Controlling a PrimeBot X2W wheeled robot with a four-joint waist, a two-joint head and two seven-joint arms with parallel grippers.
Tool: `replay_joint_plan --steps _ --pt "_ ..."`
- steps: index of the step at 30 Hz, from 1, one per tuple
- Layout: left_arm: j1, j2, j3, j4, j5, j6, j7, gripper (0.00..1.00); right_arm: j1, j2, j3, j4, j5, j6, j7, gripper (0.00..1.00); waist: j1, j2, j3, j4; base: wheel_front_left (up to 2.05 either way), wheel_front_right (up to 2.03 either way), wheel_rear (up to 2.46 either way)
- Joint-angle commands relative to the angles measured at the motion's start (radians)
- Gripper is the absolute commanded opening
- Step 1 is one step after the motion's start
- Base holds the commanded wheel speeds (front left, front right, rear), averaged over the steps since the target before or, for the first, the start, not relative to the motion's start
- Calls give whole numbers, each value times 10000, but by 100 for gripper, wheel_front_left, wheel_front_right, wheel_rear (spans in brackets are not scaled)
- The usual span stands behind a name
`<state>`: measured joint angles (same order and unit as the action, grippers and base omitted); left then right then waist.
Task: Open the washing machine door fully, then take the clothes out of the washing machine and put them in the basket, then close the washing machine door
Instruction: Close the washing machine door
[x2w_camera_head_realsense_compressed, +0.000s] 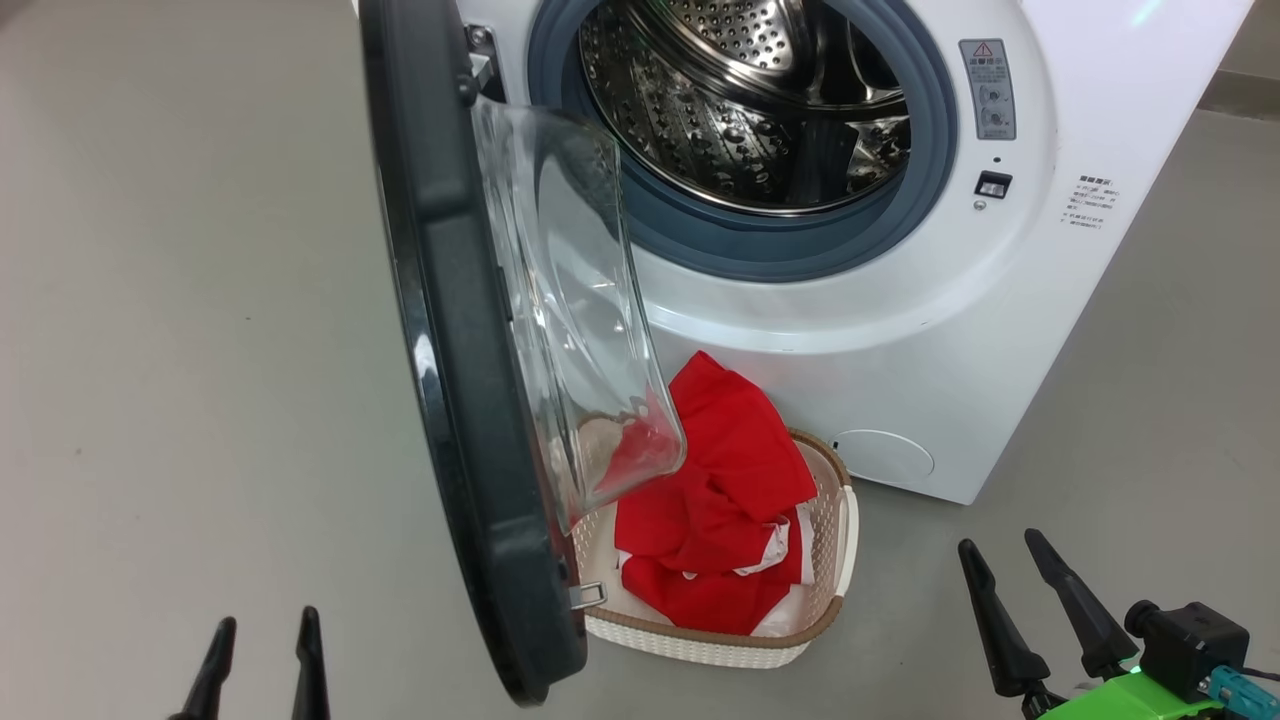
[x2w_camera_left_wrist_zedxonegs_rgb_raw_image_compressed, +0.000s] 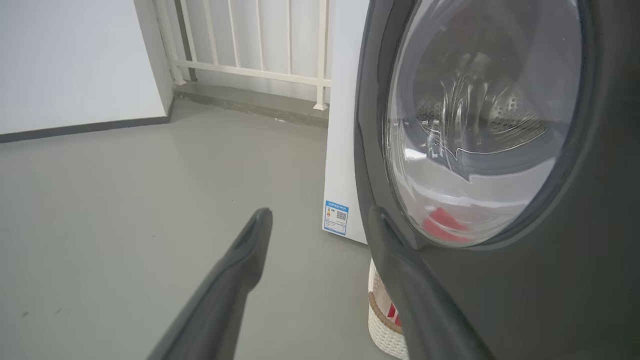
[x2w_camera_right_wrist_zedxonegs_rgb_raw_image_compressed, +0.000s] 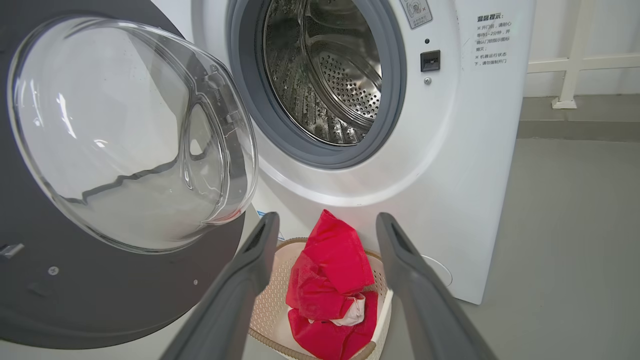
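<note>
The white washing machine (x2w_camera_head_realsense_compressed: 900, 330) stands ahead with its steel drum (x2w_camera_head_realsense_compressed: 740, 90) bare. Its door (x2w_camera_head_realsense_compressed: 470, 380) hangs wide open toward me, black rim edge-on, glass bowl (x2w_camera_head_realsense_compressed: 570, 300) bulging right. Red clothes (x2w_camera_head_realsense_compressed: 720, 520) with white trim lie heaped in the cream basket (x2w_camera_head_realsense_compressed: 835, 560) on the floor below the opening. My left gripper (x2w_camera_head_realsense_compressed: 262, 625) is open at the lower left, outside the door (x2w_camera_left_wrist_zedxonegs_rgb_raw_image_compressed: 525, 280); its right finger (x2w_camera_left_wrist_zedxonegs_rgb_raw_image_compressed: 400, 270) is close to the rim. My right gripper (x2w_camera_head_realsense_compressed: 1003, 545) is open at the lower right, empty, and the clothes (x2w_camera_right_wrist_zedxonegs_rgb_raw_image_compressed: 330, 280) and basket (x2w_camera_right_wrist_zedxonegs_rgb_raw_image_compressed: 272, 295) show between its fingers.
Grey floor (x2w_camera_head_realsense_compressed: 180, 330) spreads wide to the left of the door. A white railing (x2w_camera_left_wrist_zedxonegs_rgb_raw_image_compressed: 250, 45) and a wall with dark skirting (x2w_camera_left_wrist_zedxonegs_rgb_raw_image_compressed: 75, 65) stand behind the machine. The open door blocks the way between my two arms.
</note>
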<state>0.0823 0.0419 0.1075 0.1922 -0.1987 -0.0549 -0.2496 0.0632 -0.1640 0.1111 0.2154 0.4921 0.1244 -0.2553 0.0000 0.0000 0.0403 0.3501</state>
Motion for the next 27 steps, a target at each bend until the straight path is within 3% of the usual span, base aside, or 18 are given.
replay_joint_plan --steps 1,3,4,6,7,8,11,14,17,23,27 --pt "-366 84 387 -301 -90 -74 -122 100 -91 -132 224 -201 -68 63 -65 100 0 0 3 -2 0 0 0" --pt "-421 84 413 -314 -445 -253 -122 100 -84 -125 221 -202 -67 63 -65 100 0 0 12 9 0 0 0" --pt "-457 84 431 -320 -555 -346 -122 90 -85 -120 217 -204 -68 63 -65 100 0 0 21 15 0 0 0" --pt "-556 84 461 -351 -732 -505 -122 56 -96 -113 217 -211 -75 63 -65 100 0 0 43 27 0 0 0" --pt "-611 84 466 -371 -887 -572 -122 21 -100 -112 219 -214 -77 63 -65 100 0 0 48 33 0 0 0" --pt "-676 84 486 -404 -1035 -628 -122 0 -105 -110 219 -216 -77 63 -65 100 0 0 51 40 0 0 0" --pt "-886 84 508 -422 -1729 -731 -122 0 -120 -95 231 -207 -73 63 -65 100 0 0 48 46 0 0 0" --pt "-1095 195 -135 -486 -2501 -750 -122 0 -140 -67 274 -186 -70 63 -65 100 0 0 40 28 0 0 0" --pt "-1307 722 -813 -732 -3667 -753 -122 0 -160 -35 336 -168 -67 63 -65 100 0 0 42 -14 0 0 0" --pt "-1540 2145 -2479 -1606 -7001 -755 -122 0 -159 8 363 -159 -54 63 -65 100 0 0 90 -120 0 0 0" --pt "-1573 3013 -3227 -2251 -8519 -756 -122 0 -175 1 325 -172 -47 63 -65 100 0 0 190 -176 0 0 0"
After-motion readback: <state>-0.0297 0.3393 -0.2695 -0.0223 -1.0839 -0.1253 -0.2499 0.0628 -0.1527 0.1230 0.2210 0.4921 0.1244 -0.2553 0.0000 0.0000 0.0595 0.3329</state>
